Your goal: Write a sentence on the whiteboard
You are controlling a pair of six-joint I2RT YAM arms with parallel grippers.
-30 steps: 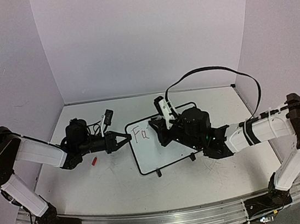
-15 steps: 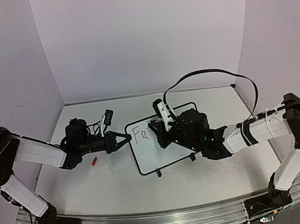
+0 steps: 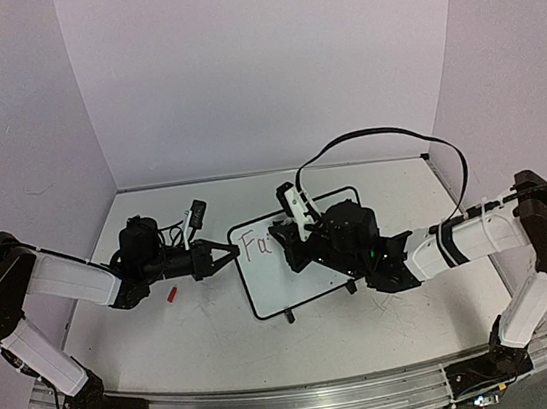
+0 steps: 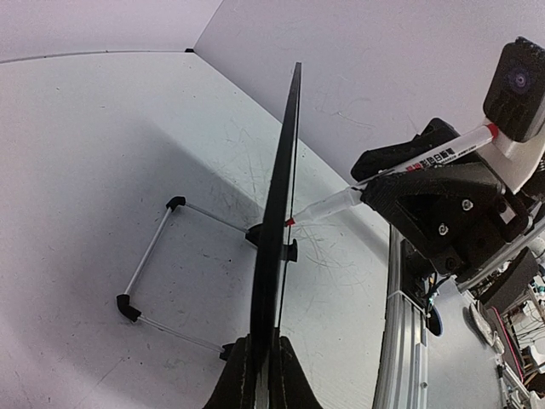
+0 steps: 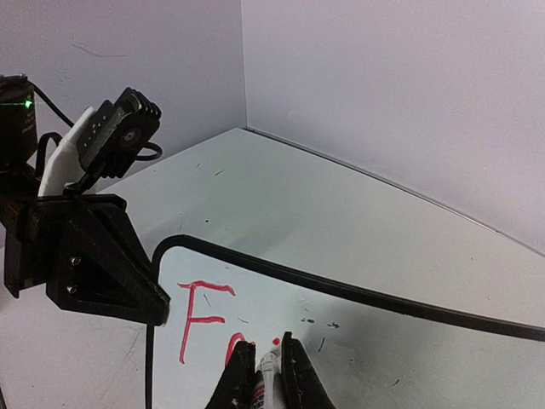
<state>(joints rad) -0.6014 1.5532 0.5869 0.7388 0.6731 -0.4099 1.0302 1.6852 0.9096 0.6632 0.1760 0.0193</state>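
top external view shows red handwriting, a capital f and a small a, in the upper left corner of the whiteboard, which sits mid-frame on the scratched grey table. the left gripper is clamped on the board's left edge; the left wrist view has the black frame edge-on between its fingers. the right gripper is closed around a white marker whose red tip meets the board face beside the letters. print on the barrel is too small to read. a small red piece lies left of the board, and a black cable loops above the right arm.
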